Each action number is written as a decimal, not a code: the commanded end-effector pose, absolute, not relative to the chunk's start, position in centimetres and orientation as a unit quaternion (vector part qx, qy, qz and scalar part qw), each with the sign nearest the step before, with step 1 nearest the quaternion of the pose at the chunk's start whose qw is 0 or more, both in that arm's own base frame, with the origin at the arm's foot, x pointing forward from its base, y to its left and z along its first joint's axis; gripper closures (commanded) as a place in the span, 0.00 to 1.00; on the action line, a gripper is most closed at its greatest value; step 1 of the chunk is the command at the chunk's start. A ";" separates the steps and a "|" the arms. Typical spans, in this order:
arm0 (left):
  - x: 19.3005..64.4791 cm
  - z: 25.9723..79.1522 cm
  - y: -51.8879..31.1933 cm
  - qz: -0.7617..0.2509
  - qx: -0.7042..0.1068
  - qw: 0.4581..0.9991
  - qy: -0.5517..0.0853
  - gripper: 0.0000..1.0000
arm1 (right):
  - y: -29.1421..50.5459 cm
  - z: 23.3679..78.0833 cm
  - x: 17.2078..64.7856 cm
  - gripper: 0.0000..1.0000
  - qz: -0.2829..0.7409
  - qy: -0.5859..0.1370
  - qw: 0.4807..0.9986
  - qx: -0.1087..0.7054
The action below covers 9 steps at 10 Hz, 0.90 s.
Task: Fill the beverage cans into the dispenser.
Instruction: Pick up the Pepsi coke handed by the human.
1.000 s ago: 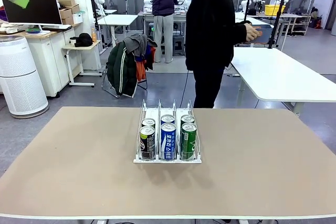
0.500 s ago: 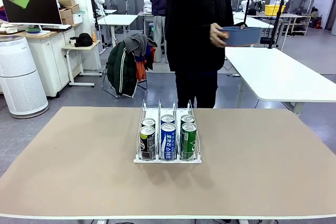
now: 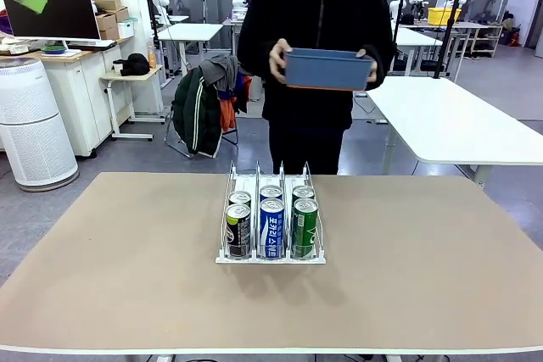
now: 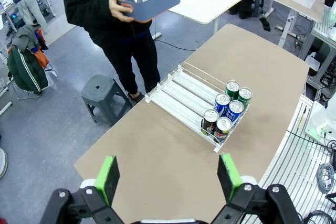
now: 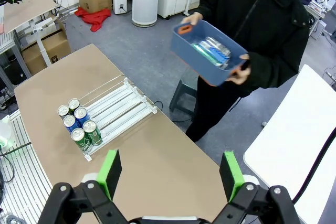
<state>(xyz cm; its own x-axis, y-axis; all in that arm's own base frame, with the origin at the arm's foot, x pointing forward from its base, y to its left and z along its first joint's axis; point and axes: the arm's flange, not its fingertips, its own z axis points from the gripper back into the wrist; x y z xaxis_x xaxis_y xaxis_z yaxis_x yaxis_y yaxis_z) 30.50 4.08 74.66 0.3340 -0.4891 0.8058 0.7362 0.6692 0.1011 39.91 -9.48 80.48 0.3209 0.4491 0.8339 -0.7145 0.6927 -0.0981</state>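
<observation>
The left fingers and the right fingers stand wide apart, holding nothing, high above the table. The dispenser sits mid-table, six beverage cans at its near end. Beyond the far edge a person holds a blue bin.

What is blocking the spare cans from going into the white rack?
Nothing visible does. The spare cans lie in the blue bin the person holds beyond the far edge of the table; the dispenser has free lanes behind six cans.
</observation>
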 end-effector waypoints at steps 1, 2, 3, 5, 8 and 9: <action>30.5 74.6 4.2 -0.380 -0.143 0.805 -0.434 0.00 | -9.4 80.5 39.8 0.00 0.364 -0.456 0.799 0.147; 30.5 74.6 4.2 -0.380 -0.143 0.805 -0.434 0.00 | -9.4 80.5 39.8 0.00 0.364 -0.456 0.799 0.147; 30.5 74.6 4.2 -0.380 -0.143 0.805 -0.434 0.00 | -9.4 80.5 39.8 0.00 0.364 -0.456 0.799 0.147; 30.5 74.6 4.2 -0.380 -0.143 0.805 -0.434 0.00 | -9.4 80.5 39.8 0.00 0.364 -0.456 0.799 0.147; 30.5 74.6 4.2 -0.380 -0.143 0.805 -0.434 0.00 | -9.4 80.5 39.8 0.00 0.364 -0.456 0.799 0.147; 30.5 74.6 4.2 -0.380 -0.143 0.805 -0.434 0.00 | -9.4 80.5 39.8 0.00 0.364 -0.456 0.799 0.147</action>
<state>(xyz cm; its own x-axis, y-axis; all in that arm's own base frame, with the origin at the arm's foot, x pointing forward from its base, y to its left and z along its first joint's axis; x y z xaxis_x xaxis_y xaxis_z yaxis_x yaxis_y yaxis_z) 30.50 4.08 74.66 0.3340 -0.4891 0.8058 0.7362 0.6692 0.1011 39.91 -9.48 80.48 0.3209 0.4491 0.8339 -0.7145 0.6927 -0.0981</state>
